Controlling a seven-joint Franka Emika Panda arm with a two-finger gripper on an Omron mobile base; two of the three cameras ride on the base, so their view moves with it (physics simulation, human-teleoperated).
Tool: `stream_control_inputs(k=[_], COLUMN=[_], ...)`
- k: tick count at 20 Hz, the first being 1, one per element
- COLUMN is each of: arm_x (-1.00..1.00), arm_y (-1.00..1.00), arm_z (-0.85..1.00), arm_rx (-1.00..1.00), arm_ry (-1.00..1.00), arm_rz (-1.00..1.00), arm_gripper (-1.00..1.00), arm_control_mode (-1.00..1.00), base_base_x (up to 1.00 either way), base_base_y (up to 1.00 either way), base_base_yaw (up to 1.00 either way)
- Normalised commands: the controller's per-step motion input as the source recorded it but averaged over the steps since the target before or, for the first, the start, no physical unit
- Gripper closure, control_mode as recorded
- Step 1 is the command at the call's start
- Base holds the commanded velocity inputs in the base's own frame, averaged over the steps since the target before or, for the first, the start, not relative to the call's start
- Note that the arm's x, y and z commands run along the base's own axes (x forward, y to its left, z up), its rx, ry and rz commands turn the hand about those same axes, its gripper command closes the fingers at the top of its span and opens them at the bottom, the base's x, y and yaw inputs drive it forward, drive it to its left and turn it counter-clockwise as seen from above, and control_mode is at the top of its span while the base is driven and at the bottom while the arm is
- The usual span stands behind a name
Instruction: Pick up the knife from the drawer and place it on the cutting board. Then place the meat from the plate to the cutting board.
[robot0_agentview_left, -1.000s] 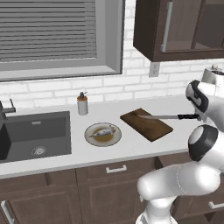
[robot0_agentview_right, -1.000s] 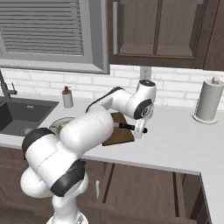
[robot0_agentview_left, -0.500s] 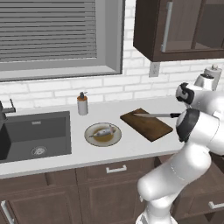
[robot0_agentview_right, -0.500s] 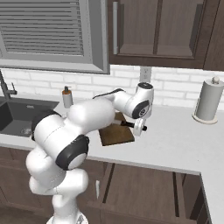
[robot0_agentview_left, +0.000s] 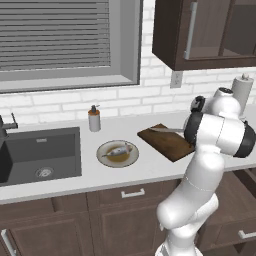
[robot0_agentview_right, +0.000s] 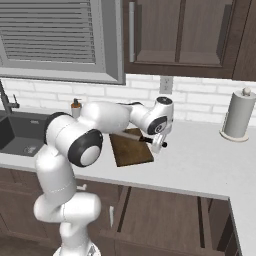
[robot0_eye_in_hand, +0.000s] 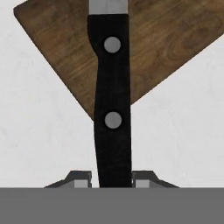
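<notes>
Left base view: the knife (robot0_agentview_left: 166, 130) lies blade-out over the far part of the cutting board (robot0_agentview_left: 167, 142), its handle end hidden behind the arm. One plate (robot0_agentview_left: 117, 153) sits just left of the board on the counter (robot0_agentview_left: 75, 180), with one piece of meat (robot0_agentview_left: 118, 150) on it. One soap bottle (robot0_agentview_left: 94, 119) stands by the far wall, one sink (robot0_agentview_left: 42, 155) lies at the left, and one paper towel roll (robot0_agentview_left: 242, 92) stands at the right.

Right base view: the gripper (robot0_agentview_right: 152, 141) hangs over the board's right edge, with the blade reaching left across the wood. To do this step well, I judge that the hand should lower until the blade lies flat on the board before letting go. The handle will probably overhang the edge, so a shift further over the wood first would help.

Hand view: the jaws are pinching the black handle at its butt end, one dark tip on each side. Two silver rivets show on the handle. A corner of the board lies beneath the handle, and the bare pale counter surrounds it. One knife and one board.
</notes>
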Motion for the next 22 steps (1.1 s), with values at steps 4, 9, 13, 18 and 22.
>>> stream_control_inputs(k=[4,9,13,18,22], arm_x=[0.19,-0.03,-0.02,0.14,0.25], arm_y=[0.29,0.58,0.65,0.19,0.00], arm_z=[-0.30,-0.26,-0.12,-0.41,-0.41], arm_rx=[0.00,0.00,0.00,-0.03,-0.04], arm_ry=[0.00,0.00,0.00,0.00,0.00], arm_rz=[-0.04,-0.03,-0.03,-0.01,0.00], arm_gripper=[1.00,1.00,1.00,1.00,1.00], arm_control_mode=[-1.00,-1.00,-1.00,-1.00,-1.00], base_base_x=[0.00,0.00,0.00,0.00,0.00], base_base_y=[0.00,0.00,0.00,0.00,0.00], base_base_yaw=[0.00,0.00,0.00,0.00,0.00])
